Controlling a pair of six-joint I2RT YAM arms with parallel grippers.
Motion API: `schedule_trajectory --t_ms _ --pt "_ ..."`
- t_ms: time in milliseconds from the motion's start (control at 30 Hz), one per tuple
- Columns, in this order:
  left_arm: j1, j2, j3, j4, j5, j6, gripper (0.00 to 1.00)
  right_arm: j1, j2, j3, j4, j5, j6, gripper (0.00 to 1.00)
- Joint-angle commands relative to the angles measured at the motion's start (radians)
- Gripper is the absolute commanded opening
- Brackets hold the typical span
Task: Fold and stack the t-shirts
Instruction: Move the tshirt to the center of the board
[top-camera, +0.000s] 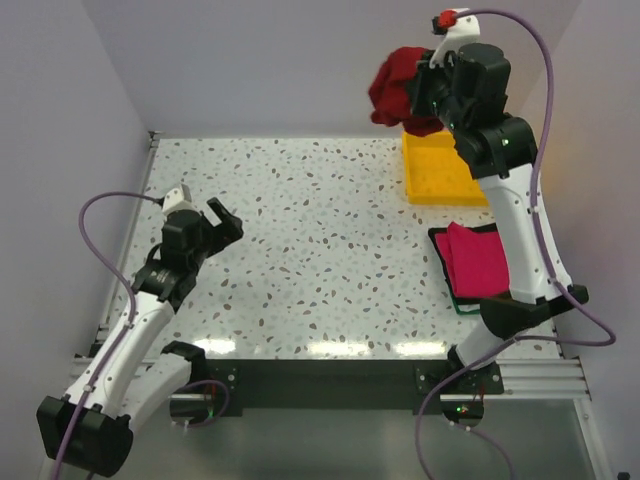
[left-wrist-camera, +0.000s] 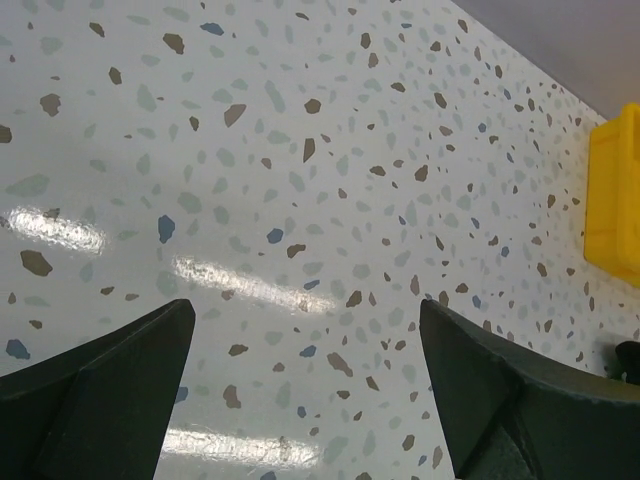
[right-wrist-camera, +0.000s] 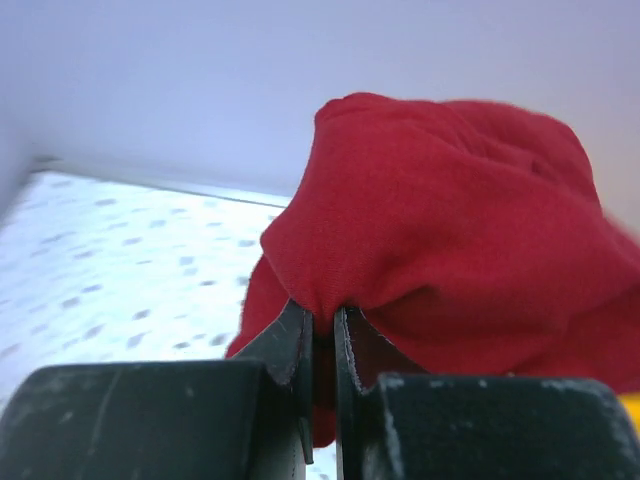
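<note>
A dark red t-shirt (top-camera: 398, 92) hangs bunched in the air at the back right, above the yellow tray. My right gripper (top-camera: 425, 92) is shut on a pinch of its cloth; in the right wrist view the red t-shirt (right-wrist-camera: 450, 230) bulges over the gripper (right-wrist-camera: 323, 322), whose jaws nearly touch. A folded magenta-pink t-shirt (top-camera: 477, 260) lies on a black and green pile (top-camera: 450, 285) at the right edge. My left gripper (top-camera: 214, 222) hovers open over bare table at the left, nothing between its fingertips (left-wrist-camera: 120, 375).
A yellow tray (top-camera: 440, 168) stands at the back right, seen also as a yellow tray (left-wrist-camera: 612, 195) in the left wrist view. Speckled tabletop (top-camera: 310, 250) spans the middle. White walls close the back and sides.
</note>
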Motion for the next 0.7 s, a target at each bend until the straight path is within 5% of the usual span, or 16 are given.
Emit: schedule_trajectory --t_ms 0,133,233,267,367,400,433,533,667 --pt "0.004 -0.056 -0.007 -0.045 -0.016 -0.004 1.00 0.088 -0.046 0.025 0.056 -0.228 -0.015 0.00" --pt "0.006 -0.116 -0.001 -0.118 -0.050 -0.019 1.00 0.122 -0.077 -0.060 0.074 -0.443 0.061 0.00" --pt "0.006 -0.159 -0.006 -0.164 -0.079 -0.041 1.00 0.122 -0.164 -0.249 0.092 -0.354 0.084 0.04" --pt "0.006 -0.167 -0.004 -0.178 -0.091 -0.051 1.00 0.122 -0.195 -0.438 0.115 -0.298 0.106 0.08" --pt "0.006 -0.187 -0.003 -0.248 -0.134 -0.070 1.00 0.121 -0.305 -0.786 0.198 -0.048 0.152 0.49" --pt "0.006 -0.192 -0.004 -0.273 -0.142 -0.074 1.00 0.121 -0.328 -0.846 0.200 0.065 0.164 0.82" --pt "0.004 -0.192 -0.007 -0.284 -0.140 -0.076 1.00 0.121 -0.338 -0.937 0.194 0.106 0.188 0.97" --pt "0.004 -0.187 -0.032 -0.287 -0.101 -0.079 1.00 0.121 -0.376 -1.048 0.157 0.169 0.236 0.99" --pt "0.006 -0.164 -0.126 -0.192 0.065 -0.052 1.00 0.121 -0.446 -1.190 0.206 0.050 0.264 0.99"
